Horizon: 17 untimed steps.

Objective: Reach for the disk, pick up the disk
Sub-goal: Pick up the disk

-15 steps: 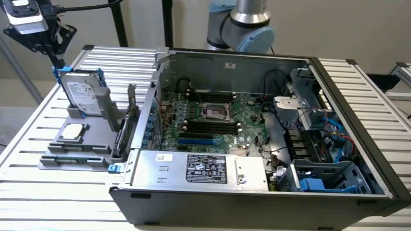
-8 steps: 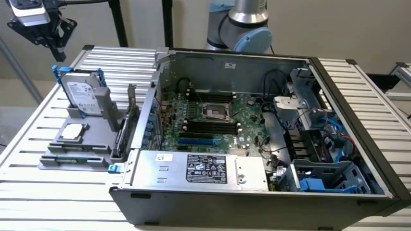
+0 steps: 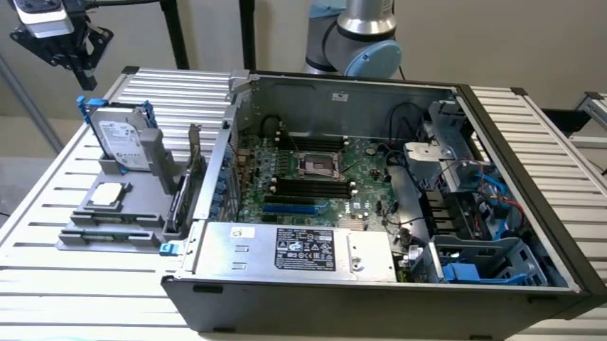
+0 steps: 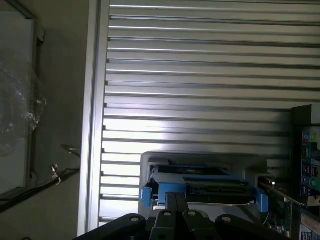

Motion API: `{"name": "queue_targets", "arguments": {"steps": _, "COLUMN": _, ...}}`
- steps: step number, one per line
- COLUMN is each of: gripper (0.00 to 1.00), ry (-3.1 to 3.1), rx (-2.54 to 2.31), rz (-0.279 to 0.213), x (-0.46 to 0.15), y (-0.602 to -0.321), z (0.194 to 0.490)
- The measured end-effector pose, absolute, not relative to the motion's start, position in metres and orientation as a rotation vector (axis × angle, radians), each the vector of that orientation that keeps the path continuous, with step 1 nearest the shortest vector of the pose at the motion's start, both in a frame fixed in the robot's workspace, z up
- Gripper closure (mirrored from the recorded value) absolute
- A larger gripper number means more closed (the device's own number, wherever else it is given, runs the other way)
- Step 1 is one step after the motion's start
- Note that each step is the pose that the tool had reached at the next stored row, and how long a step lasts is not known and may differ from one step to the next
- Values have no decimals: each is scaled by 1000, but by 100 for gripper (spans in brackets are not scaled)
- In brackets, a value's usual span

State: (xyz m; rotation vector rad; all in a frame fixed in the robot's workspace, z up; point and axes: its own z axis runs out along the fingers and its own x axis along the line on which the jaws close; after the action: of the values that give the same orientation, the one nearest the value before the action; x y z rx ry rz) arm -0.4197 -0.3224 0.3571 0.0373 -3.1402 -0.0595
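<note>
The gripper (image 3: 84, 74) hangs in the air above the far corner of the table on the exterior view's left, its fingers pressed together and holding nothing; in the wrist view the closed tips (image 4: 176, 197) sit directly over the disk (image 4: 200, 182), well clear of it. The disk (image 3: 124, 138) stands on edge in its blue carrier, slotted into a grey holder (image 3: 114, 220) near that corner, label facing the camera. A small square chip (image 3: 106, 193) lies flat on the same holder, just in front of the disk. The work surface is a slatted aluminium table (image 3: 531, 142) set against a pale wall, with black poles (image 3: 175, 35) rising behind it. Beside the holder, towards the exterior view's right, an open computer case (image 3: 379, 305) takes up most of the table, showing its motherboard (image 3: 323, 177) and a silver box with a black label (image 3: 303, 252). The arm's base (image 3: 356, 42) rises behind the case. Nothing lies between the gripper and the disk's top edge.
</note>
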Motion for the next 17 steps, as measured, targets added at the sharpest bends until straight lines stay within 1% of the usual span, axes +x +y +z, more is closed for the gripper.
{"name": "queue_targets", "arguments": {"steps": 9, "gripper": 89, "ry": -3140, "rx": 44, "rz": -59, "x": -420, "y": -322, "z": 357}}
{"name": "queue_targets", "arguments": {"steps": 17, "gripper": 89, "ry": -3127, "rx": 264, "rz": -59, "x": -420, "y": -322, "z": 357}}
